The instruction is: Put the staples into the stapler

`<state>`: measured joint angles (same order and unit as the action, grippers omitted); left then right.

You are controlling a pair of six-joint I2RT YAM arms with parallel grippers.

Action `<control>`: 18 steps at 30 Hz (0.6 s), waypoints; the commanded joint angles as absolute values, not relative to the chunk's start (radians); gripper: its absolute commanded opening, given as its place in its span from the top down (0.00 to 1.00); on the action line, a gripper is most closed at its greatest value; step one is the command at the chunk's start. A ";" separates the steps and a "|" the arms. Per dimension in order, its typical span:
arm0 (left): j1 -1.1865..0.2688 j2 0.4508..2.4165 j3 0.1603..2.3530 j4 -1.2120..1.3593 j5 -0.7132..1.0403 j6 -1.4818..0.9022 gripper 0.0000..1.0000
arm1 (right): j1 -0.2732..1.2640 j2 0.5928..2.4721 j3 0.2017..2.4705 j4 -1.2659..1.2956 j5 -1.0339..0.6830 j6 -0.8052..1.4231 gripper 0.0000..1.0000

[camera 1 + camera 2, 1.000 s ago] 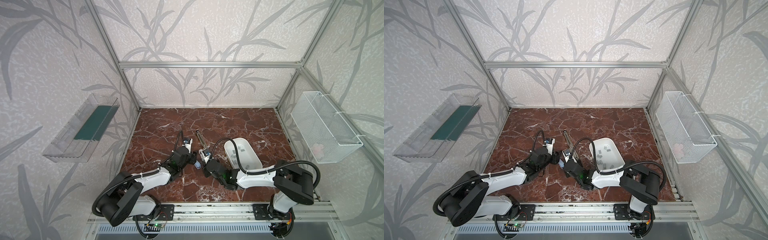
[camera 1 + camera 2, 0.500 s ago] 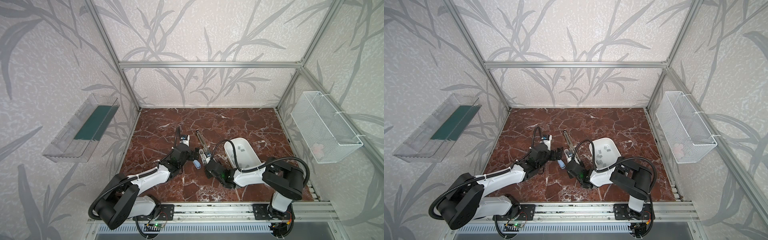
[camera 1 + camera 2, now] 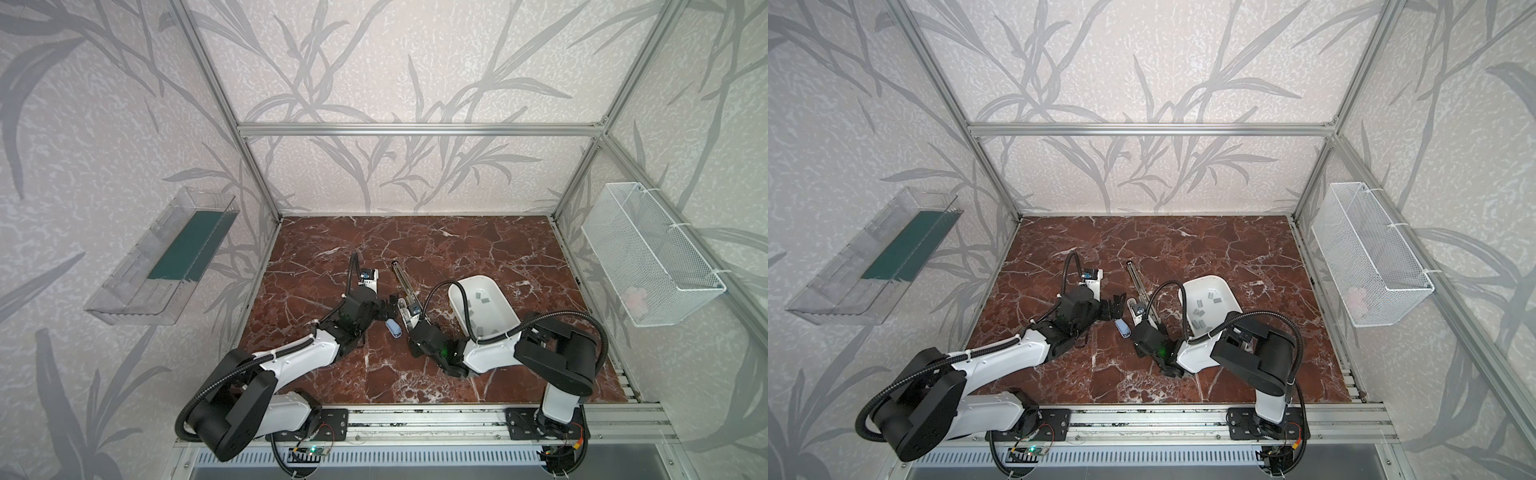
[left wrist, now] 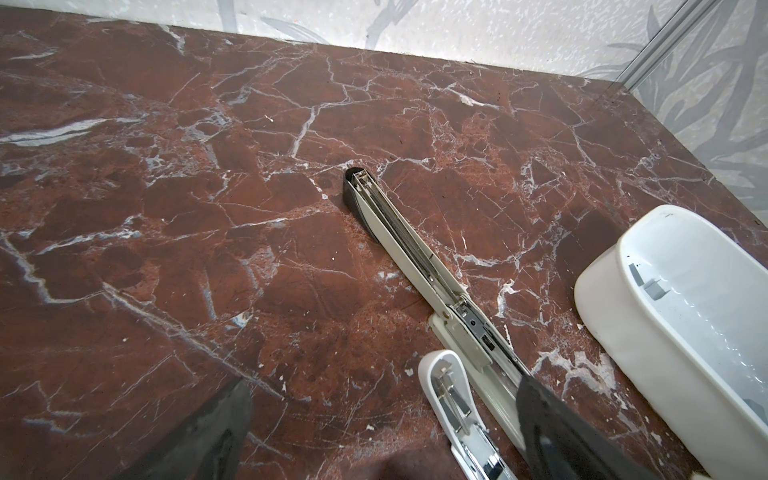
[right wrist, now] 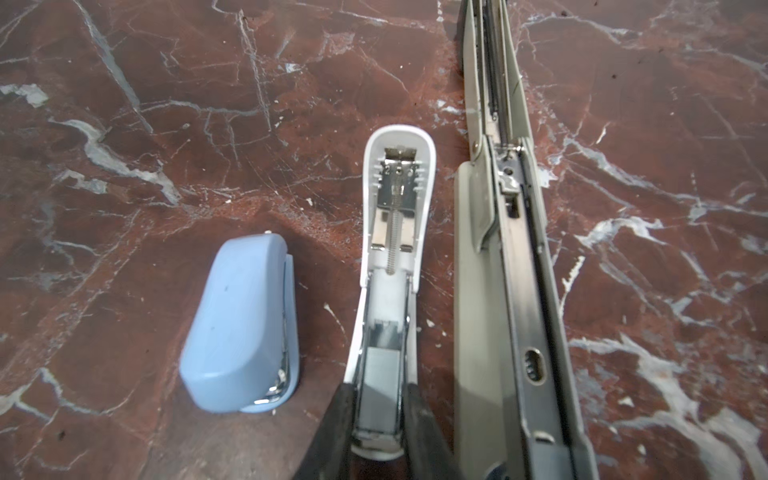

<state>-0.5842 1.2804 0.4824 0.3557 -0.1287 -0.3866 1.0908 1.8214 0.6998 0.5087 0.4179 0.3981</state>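
Note:
Opened flat on the marble, the small white stapler point(image 5: 395, 199) shows its magazine channel with a grey strip of staples point(image 5: 380, 374) lying in it. My right gripper point(image 5: 379, 399) is shut on the sides of that channel at its near end. My left gripper point(image 4: 382, 392) is wide open and empty just left of the white stapler point(image 4: 449, 386). In both top views the two grippers point(image 3: 390, 305) point(image 3: 1140, 320) meet at the table's middle. More loose staples point(image 3: 482, 296) point(image 3: 1210, 296) lie in the white tray point(image 3: 511, 320).
A long grey stapler point(image 5: 511, 291) point(image 3: 402, 280) lies opened flat right beside the white one. A closed blue mini stapler point(image 5: 241, 324) point(image 3: 392, 328) sits on its other side. A wire basket point(image 3: 652, 257) and a clear shelf point(image 3: 166, 257) hang on the side walls.
My left gripper has opened wide and let go near the white stapler. My right gripper has narrowed onto the stapler's magazine channel.

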 commanded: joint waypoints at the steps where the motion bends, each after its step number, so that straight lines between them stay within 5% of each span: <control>1: -0.576 1.289 0.460 0.377 -0.119 -0.397 0.00 | 1.088 1.851 0.719 0.509 0.422 0.392 0.77; 18: -0.480 1.413 0.463 0.463 0.082 -0.457 0.09 | 1.085 1.874 0.721 0.538 0.406 0.405 0.83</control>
